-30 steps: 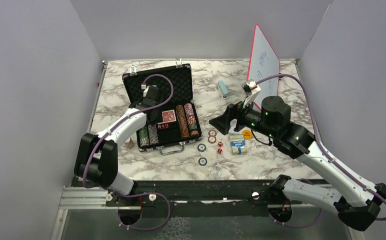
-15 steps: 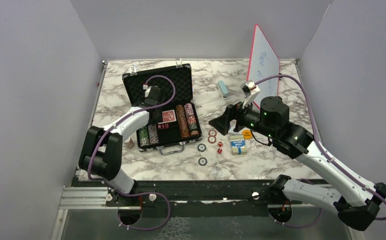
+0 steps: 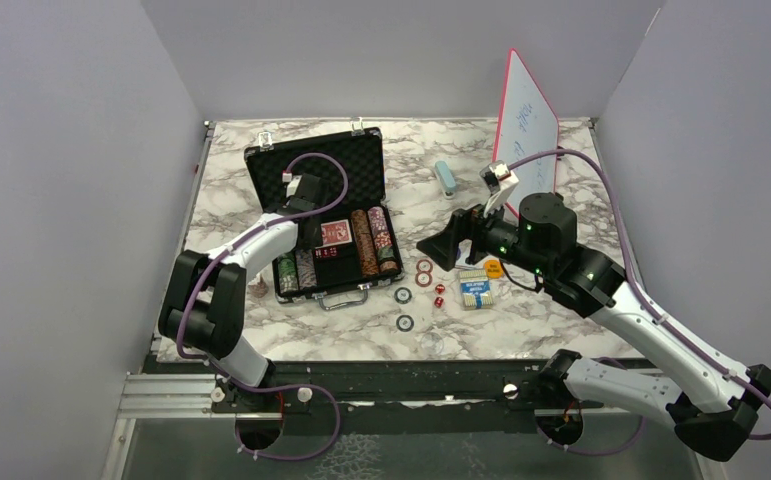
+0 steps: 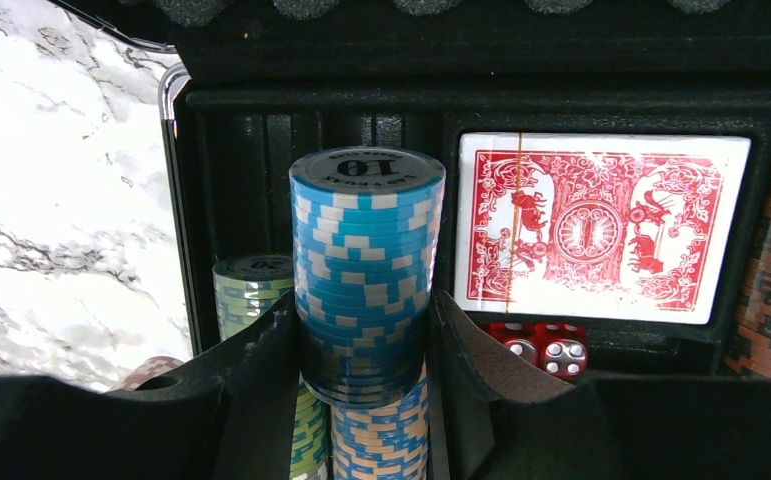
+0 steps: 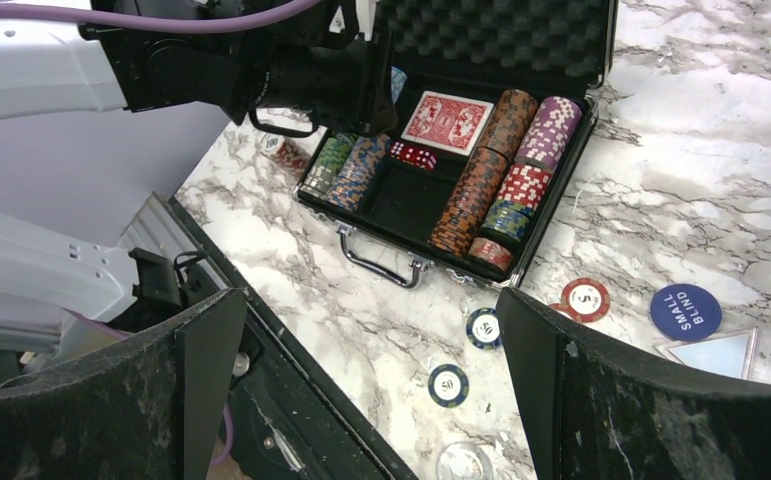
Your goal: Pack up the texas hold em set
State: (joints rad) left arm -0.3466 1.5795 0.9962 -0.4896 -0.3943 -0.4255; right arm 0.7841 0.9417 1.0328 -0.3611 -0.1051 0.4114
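Observation:
The black briefcase [image 3: 346,165] lies open at the back left, its foam lid up. My left gripper [image 3: 306,238] is inside it, shut on a stack of blue striped chips [image 4: 366,260], held above more blue chips in the left slot. Green chips [image 4: 249,285], the red card deck [image 4: 596,225] and red dice [image 4: 546,345] sit beside it. My right gripper [image 3: 441,245] is open and empty above the table right of the case. Below it lie two "50" chips [image 5: 484,328], a red "5" chip [image 5: 585,299] and a blue button [image 5: 685,312]. The blue deck [image 3: 475,290] and loose dice [image 3: 439,295] lie on the table.
A red-framed whiteboard [image 3: 526,125] leans at the back right, and a pale blue block [image 3: 446,178] lies in front of it. An orange button [image 3: 494,268] and a clear disc [image 3: 431,344] are on the table. A stack of chips stands left of the case. Walls close in three sides.
My left arm's elbow has swung in toward the case, and the gripper with the chip stack has shifted slightly inside it. The right arm has barely moved.

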